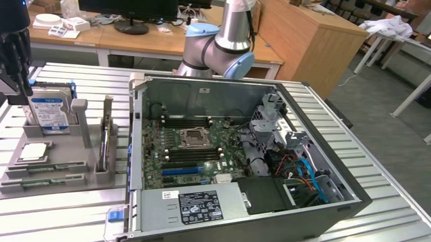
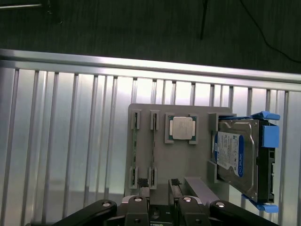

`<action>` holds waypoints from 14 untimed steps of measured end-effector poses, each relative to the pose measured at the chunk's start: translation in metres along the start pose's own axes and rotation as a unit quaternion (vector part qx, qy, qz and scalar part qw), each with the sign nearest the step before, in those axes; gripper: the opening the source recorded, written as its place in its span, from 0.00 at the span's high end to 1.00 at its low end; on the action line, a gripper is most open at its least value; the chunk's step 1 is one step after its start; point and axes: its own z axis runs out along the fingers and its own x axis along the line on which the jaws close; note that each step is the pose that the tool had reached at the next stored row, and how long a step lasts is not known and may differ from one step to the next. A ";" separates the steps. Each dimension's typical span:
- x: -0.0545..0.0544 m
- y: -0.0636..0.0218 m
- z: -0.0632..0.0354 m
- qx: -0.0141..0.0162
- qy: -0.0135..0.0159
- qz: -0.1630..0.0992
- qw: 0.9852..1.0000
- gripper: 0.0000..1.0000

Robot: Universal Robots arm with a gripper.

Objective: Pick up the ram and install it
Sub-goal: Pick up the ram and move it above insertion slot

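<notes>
Two rams (image 1: 47, 167) lie side by side in slots at the front of a grey holder (image 1: 67, 174) on the exterior view's left. In the wrist view the rams (image 2: 135, 153) appear edge-on as thin green strips in the holder (image 2: 162, 160). My gripper (image 1: 16, 88) hangs above the far left part of the holder, near the hard drive. Seen from the wrist, my gripper (image 2: 160, 184) stands open with nothing between its dark pads (image 2: 142, 181), well above the holder and touching none of the rams.
The holder also carries a blue-framed hard drive (image 1: 48, 110), a processor (image 1: 34, 151) and an expansion card on edge (image 1: 106, 136). To the right lies the open computer case (image 1: 316, 151) with its motherboard (image 1: 192, 146). All rest on a slatted metal table (image 1: 67, 212).
</notes>
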 end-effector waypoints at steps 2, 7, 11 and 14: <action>0.000 0.0000 0.0000 0.000 0.000 0.000 1.000 0.70; 0.000 0.0000 0.0000 0.000 0.000 0.000 1.000 0.70; 0.000 -0.0001 0.0005 0.000 0.000 0.000 1.000 0.70; 0.000 -0.0002 0.0052 0.000 0.000 0.000 1.000 0.70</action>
